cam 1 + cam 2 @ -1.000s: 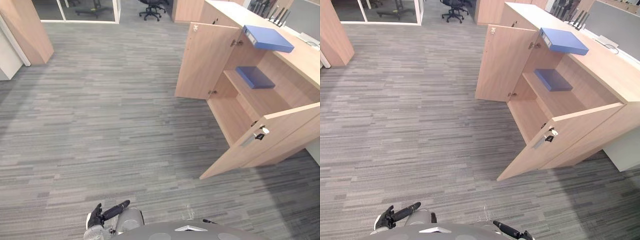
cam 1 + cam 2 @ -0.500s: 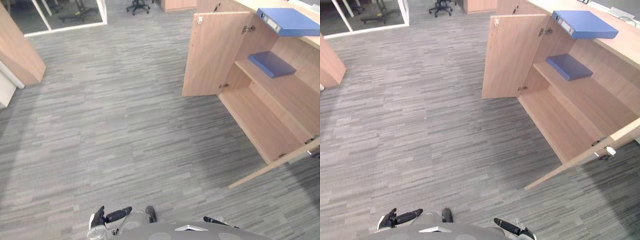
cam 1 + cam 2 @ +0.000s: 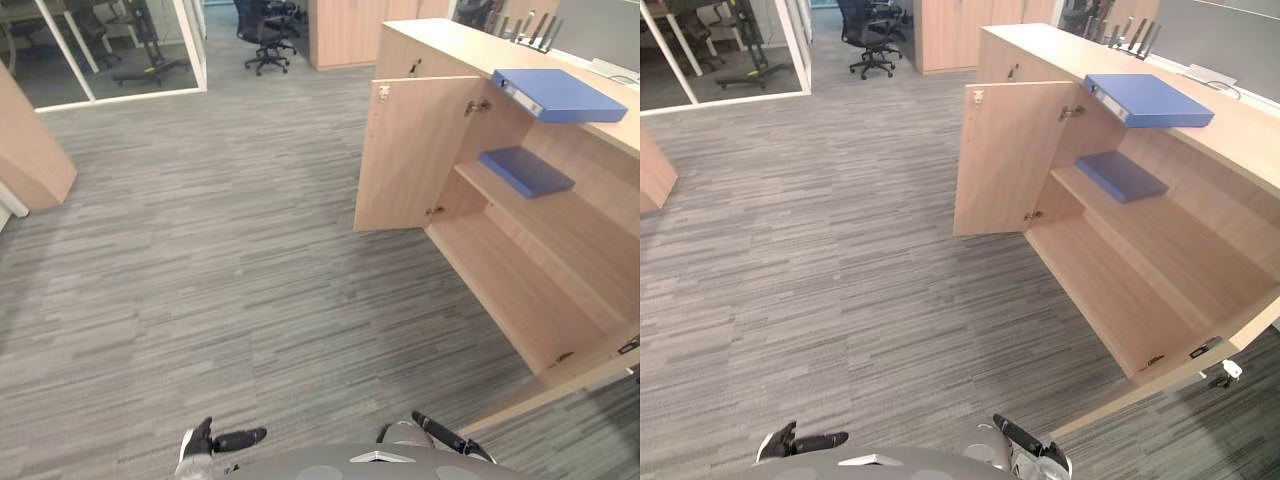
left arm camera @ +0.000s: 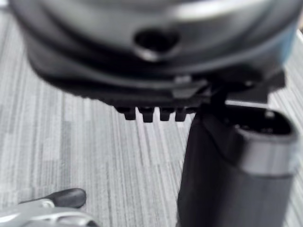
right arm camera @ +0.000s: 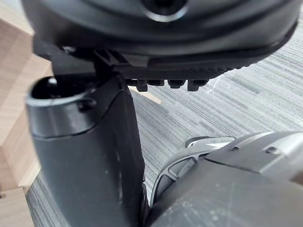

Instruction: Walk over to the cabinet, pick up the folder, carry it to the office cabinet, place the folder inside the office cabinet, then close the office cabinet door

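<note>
A blue folder [image 3: 558, 95] lies flat on top of the low wooden cabinet [image 3: 440, 45] at the right. A second blue folder [image 3: 525, 170] lies on the shelf inside that cabinet. Both cabinet doors stand open: the far door [image 3: 405, 155] swings out over the carpet, and the near door [image 3: 560, 385] juts out at the lower right. My left hand [image 3: 215, 440] and right hand [image 3: 440, 433] hang low at the bottom edge, far from the folders. Their fingers are relaxed and hold nothing. The left thumb [image 4: 236, 175] and right thumb [image 5: 85, 156] stand out over grey carpet.
Grey carpet [image 3: 220, 250] stretches between me and the cabinet. A wooden unit [image 3: 30, 150] stands at the left, with a glass partition [image 3: 120, 50] behind it. An office chair [image 3: 262, 30] and a tall wooden cupboard [image 3: 345, 30] are at the back.
The whole picture has shifted as the camera moved: more of the far room now shows and the near door sits lower right. Both hands still hang empty.
</note>
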Robot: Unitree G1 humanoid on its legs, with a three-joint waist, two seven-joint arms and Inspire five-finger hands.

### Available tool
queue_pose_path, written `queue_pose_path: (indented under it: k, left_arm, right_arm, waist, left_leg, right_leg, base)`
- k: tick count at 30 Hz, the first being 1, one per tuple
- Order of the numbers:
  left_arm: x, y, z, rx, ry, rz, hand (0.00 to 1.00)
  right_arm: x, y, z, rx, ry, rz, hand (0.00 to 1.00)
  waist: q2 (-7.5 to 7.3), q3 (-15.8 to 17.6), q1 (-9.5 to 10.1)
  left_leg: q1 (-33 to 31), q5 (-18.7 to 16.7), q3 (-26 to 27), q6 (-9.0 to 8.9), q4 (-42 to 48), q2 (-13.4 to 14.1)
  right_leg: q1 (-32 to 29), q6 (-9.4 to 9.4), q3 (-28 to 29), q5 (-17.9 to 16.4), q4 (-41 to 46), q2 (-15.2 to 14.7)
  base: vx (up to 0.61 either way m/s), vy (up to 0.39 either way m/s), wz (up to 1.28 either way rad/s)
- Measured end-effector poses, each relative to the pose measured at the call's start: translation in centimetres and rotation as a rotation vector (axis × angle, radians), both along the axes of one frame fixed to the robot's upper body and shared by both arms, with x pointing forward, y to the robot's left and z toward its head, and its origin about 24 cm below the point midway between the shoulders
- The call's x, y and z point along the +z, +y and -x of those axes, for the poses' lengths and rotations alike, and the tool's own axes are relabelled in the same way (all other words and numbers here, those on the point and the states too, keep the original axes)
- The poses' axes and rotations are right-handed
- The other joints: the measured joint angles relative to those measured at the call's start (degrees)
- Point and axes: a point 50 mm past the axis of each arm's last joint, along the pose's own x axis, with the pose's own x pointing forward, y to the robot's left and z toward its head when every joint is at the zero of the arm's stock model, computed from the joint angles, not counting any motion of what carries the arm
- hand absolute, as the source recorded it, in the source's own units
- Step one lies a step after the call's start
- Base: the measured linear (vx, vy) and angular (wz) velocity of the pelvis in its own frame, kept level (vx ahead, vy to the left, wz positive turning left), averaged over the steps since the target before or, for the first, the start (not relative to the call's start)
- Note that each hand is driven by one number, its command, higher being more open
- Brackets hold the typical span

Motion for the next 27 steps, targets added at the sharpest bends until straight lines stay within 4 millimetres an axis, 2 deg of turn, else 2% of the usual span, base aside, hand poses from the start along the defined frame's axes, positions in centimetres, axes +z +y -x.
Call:
queue_pose_path:
  k: [2, 5, 7, 10, 13, 14, 15, 16, 17, 18, 19, 20, 21, 22, 23, 24, 25, 26, 27]
  left_arm:
    - [0.0, -0.1, -0.1, 0.015, -0.004, 0.007, 1.00]
    - [0.2, 0.3, -0.5, 0.039, -0.026, 0.002, 1.00]
    - [0.2, 0.4, -0.7, 0.037, -0.029, -0.004, 1.00]
    - [0.2, 0.4, -0.5, 0.060, -0.025, -0.002, 1.00]
    - [0.1, 0.4, 0.1, 0.072, -0.006, 0.000, 1.00]
    - [0.0, 0.4, 0.3, 0.077, -0.001, 0.001, 1.00]
    - [0.1, 0.8, 0.5, 0.101, -0.002, -0.002, 1.00]
    - [0.2, 1.4, 0.8, 0.138, -0.005, -0.013, 1.00]
    - [0.2, 1.4, 1.0, 0.181, -0.010, -0.021, 1.00]
    - [0.2, 1.3, 1.4, 0.241, -0.016, -0.010, 1.00]
    - [0.2, 1.1, 1.3, 0.259, -0.024, -0.004, 1.00]
    - [0.3, 1.0, 1.0, 0.255, -0.033, -0.003, 1.00]
    - [0.4, 1.2, 0.3, 0.222, -0.048, -0.009, 1.00]
    - [0.5, 1.2, -0.1, 0.216, -0.059, -0.010, 1.00]
    - [0.6, 1.2, -0.7, 0.208, -0.086, -0.014, 1.00]
    - [0.7, 1.2, -1.1, 0.200, -0.097, -0.016, 1.00]
    - [0.9, 1.2, -1.7, 0.176, -0.116, -0.020, 1.00]
    - [0.9, 1.0, -2.2, 0.161, -0.124, -0.021, 1.00]
    - [0.9, 0.7, -2.1, 0.156, -0.119, -0.017, 1.00]
  right_arm:
    - [0.1, -0.1, -0.4, 0.035, -0.007, 0.013, 1.00]
    - [0.0, 0.3, -0.1, 0.063, 0.009, 0.008, 1.00]
    - [0.0, 0.5, 0.3, 0.073, 0.015, 0.008, 1.00]
    - [-0.1, 0.4, 0.7, 0.074, 0.021, 0.005, 1.00]
    - [-0.2, 0.4, 1.5, 0.048, 0.040, -0.004, 1.00]
    - [-0.4, 0.4, 1.9, 0.028, 0.051, -0.014, 1.00]
    - [-0.4, 0.5, 2.1, 0.017, 0.056, -0.019, 1.00]
    - [-0.5, 0.8, 2.4, 0.011, 0.060, -0.032, 1.00]
    - [-0.5, 0.9, 2.5, 0.009, 0.058, -0.032, 1.00]
    - [-0.4, 0.3, 2.6, 0.016, 0.065, -0.017, 1.00]
    - [-0.4, 0.1, 2.8, 0.020, 0.070, -0.011, 1.00]
    - [-0.4, 0.2, 2.5, 0.021, 0.072, -0.006, 1.00]
    - [-0.5, 0.4, 1.8, 0.024, 0.065, -0.012, 1.00]
    - [-0.4, 0.4, 1.4, 0.024, 0.059, -0.014, 1.00]
    - [-0.3, 0.5, 0.5, 0.028, 0.041, -0.016, 1.00]
    - [-0.3, 0.6, 0.1, 0.026, 0.034, -0.017, 1.00]
    - [-0.3, 0.7, -0.2, 0.025, 0.027, -0.019, 1.00]
    - [-0.2, 0.4, -0.2, 0.018, 0.022, -0.017, 1.00]
    - [-0.2, 0.2, -0.2, 0.012, 0.020, -0.013, 1.00]
  waist:
    - [0.45, 0.29, 0.08]
    - [-0.81, 0.64, 0.37]
    - [-1.09, 0.21, 0.94]
    - [-0.51, -0.99, 1.08]
    - [0.11, -2.43, 1.08]
    - [0.55, -2.80, 1.17]
    - [-0.23, -3.33, 1.16]
    - [-0.69, -3.51, 1.08]
    - [-0.21, -3.11, 1.25]
    - [1.38, -2.66, 1.93]
    - [1.56, -2.78, 2.45]
    - [1.56, -2.81, 2.77]
    - [1.19, -2.67, 2.70]
    - [0.91, -2.54, 2.78]
    - [0.56, -1.46, 2.74]
    - [0.44, -0.86, 2.78]
    - [0.12, -0.09, 2.92]
    - [0.65, -0.09, 2.73]
    - [1.44, -0.19, 2.62]
  left_leg:
    - [0.47, 1.16, 1.62, -2.18, -1.85, 1.75]
    - [1.82, 1.75, 1.80, -3.12, -3.49, 3.08]
    - [2.34, 1.44, 1.78, -3.02, -4.21, 3.68]
    - [2.28, 0.49, 1.68, -3.99, -4.78, 5.08]
    - [0.95, -2.25, 1.48, -4.79, -1.41, 8.29]
    - [-0.27, -3.93, 1.41, -4.57, 3.55, 10.03]
    - [-2.92, -5.07, 1.18, -3.77, 10.76, 11.56]
    - [-7.35, -5.37, -0.04, -2.47, 21.95, 13.85]
    - [-12.95, -3.37, -2.73, 0.91, 37.55, 17.19]
    - [-16.37, 2.02, -4.86, 3.16, 49.54, 20.71]
    - [-17.64, 4.39, -5.83, 3.04, 53.63, 21.79]
    - [-20.16, 2.04, -7.35, 2.27, 59.13, 21.83]
    - [-23.16, -1.18, -7.90, 2.02, 60.49, 20.23]
    - [-24.64, -2.56, -7.67, 1.89, 60.09, 19.52]
    - [-27.11, -4.98, -7.63, 1.39, 57.29, 17.69]
    - [-28.17, -5.77, -7.64, 0.71, 54.83, 16.45]
    - [-29.31, -5.89, -7.75, -0.23, 45.73, 13.59]
    - [-29.54, -3.97, -9.00, -1.37, 32.57, 10.87]
    - [-29.32, -1.86, -10.49, -1.63, 24.93, 9.93]
  right_leg:
    - [-1.08, -1.60, 0.31, -1.33, 0.27, 2.73]
    - [-1.07, -2.37, -0.79, -3.84, 2.30, 3.63]
    - [-1.02, -2.50, -1.24, -4.90, 3.32, 3.77]
    - [-1.10, -2.51, -1.87, -5.42, 3.08, 4.82]
    - [0.45, -2.58, -2.20, -5.84, -0.21, 8.30]
    - [1.95, -2.89, -2.24, -6.20, -2.31, 10.19]
    - [3.22, -2.87, -2.18, -6.16, -4.11, 11.21]
    - [4.91, -2.99, -1.99, -5.86, -6.12, 12.28]
    - [8.64, -3.50, -1.17, -5.41, -8.87, 14.13]
    - [12.55, -4.18, 0.28, -5.54, -11.03, 16.47]
    - [13.83, -4.74, 1.17, -5.93, -11.52, 17.04]
    - [15.77, -4.71, 3.10, -6.76, -11.90, 17.02]
    - [17.01, -4.42, 4.95, -7.05, -12.30, 16.12]
    - [17.59, -4.35, 5.74, -7.01, -12.39, 15.57]
    - [18.77, -3.93, 7.29, -6.80, -12.59, 14.12]
    - [19.38, -3.57, 8.17, -6.75, -12.75, 13.21]
    - [20.05, -1.71, 9.60, -7.16, -13.08, 11.04]
    - [20.24, 0.11, 11.13, -8.38, -12.97, 9.45]
    - [20.41, 1.07, 11.89, -9.00, -12.93, 9.11]
  base:
    - [0.11, -0.203, -0.30]
    - [0.07, -0.162, 0.01]
    - [0.04, -0.098, 0.09]
    - [0.04, -0.041, 0.06]
    - [0.15, -0.023, 0.00]
    - [0.20, -0.040, -0.02]
    - [0.23, -0.105, -0.06]
    - [0.28, -0.165, -0.18]
    - [0.32, -0.137, -0.44]
    - [0.30, -0.051, -0.55]
    - [0.31, 0.056, -0.68]
    - [0.31, 0.082, -0.69]
    - [0.32, 0.092, -0.71]
    - [0.32, 0.137, -0.78]
    - [0.25, 0.148, -0.66]
    - [0.28, 0.230, -0.76]
    - [0.24, 0.277, -0.68]
    - [0.25, 0.309, -0.61]
    - [0.35, 0.425, -0.67]
